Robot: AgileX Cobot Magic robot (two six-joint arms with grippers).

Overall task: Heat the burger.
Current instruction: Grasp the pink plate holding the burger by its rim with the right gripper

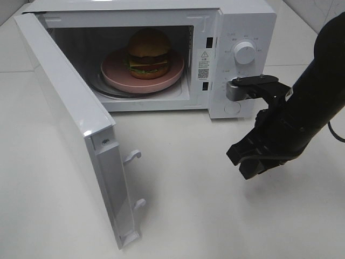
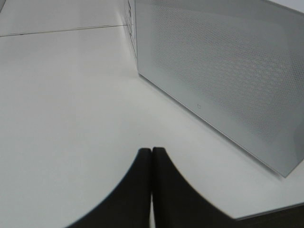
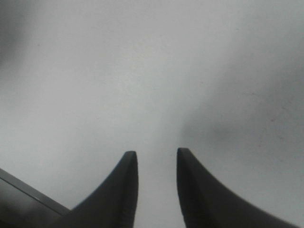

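Note:
The burger (image 1: 148,53) sits on a pink plate (image 1: 116,73) inside the white microwave (image 1: 245,21), whose door (image 1: 64,113) hangs wide open to the left. My right gripper (image 1: 241,162) hovers low over the table in front of the control panel. In the right wrist view its fingers (image 3: 126,185) stand a little apart over bare table, nothing between them (image 3: 156,153). My left gripper (image 2: 151,150) is shut and empty, close to the door's meshed panel (image 2: 223,80). The exterior view does not show the left gripper.
The microwave's control panel carries a white knob (image 1: 245,53) and a lower button (image 1: 233,107). The open door juts far out over the left of the white table (image 1: 205,216); its latch hooks (image 1: 133,156) stick out on the inner edge.

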